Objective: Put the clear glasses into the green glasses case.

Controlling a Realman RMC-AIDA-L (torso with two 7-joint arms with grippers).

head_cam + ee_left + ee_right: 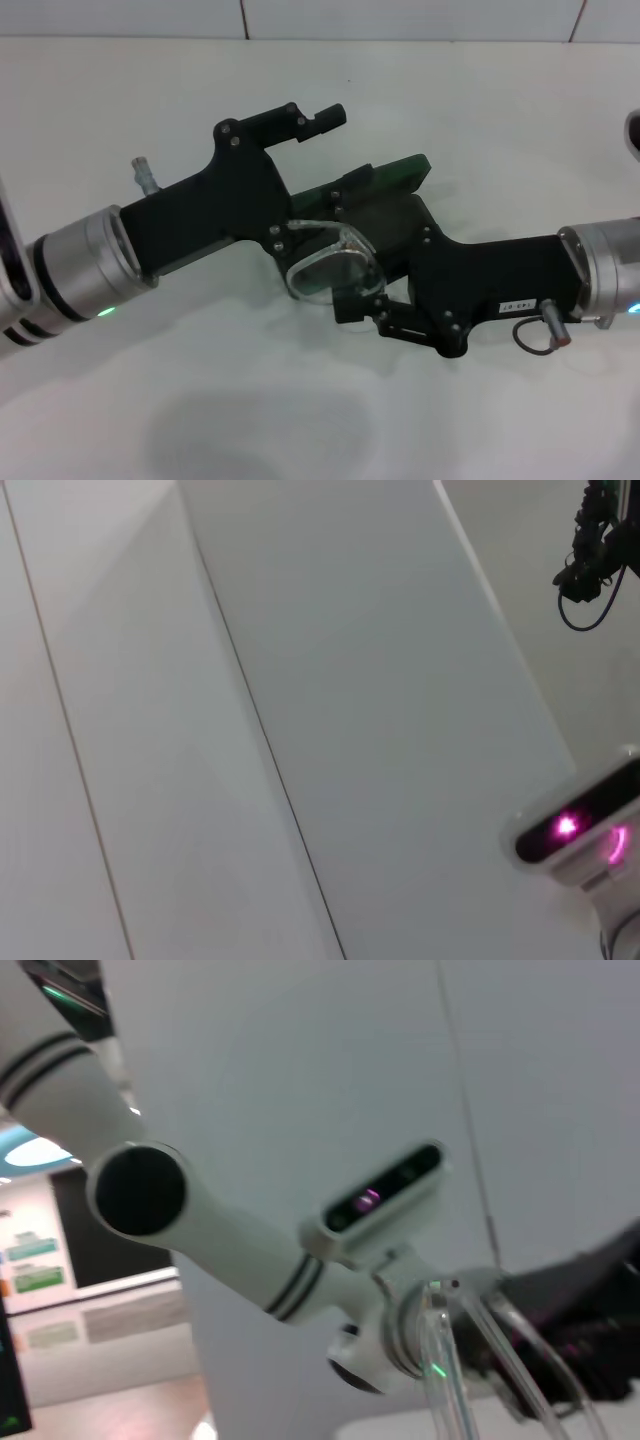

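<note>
Worktop (480, 120): white; I see both arms meeting at its middle.
Green glasses case (395, 175): lies mostly hidden behind both end effectors; I cannot tell what is inside.
Left end effector (300, 215): fingers part open, one beside the glasses.
Right end effector (350, 280): clamped on the clear glasses (330, 268), held well above the case.

You see the glasses (330, 268) in clear, glossy plastic. Case (395, 175): dark green, smooth, slight sheen. Both grippers, left (300, 170) and right (345, 275), have matt black housings; the wrist cuffs are brushed metal. Table (480, 110): smooth, matt white.
</note>
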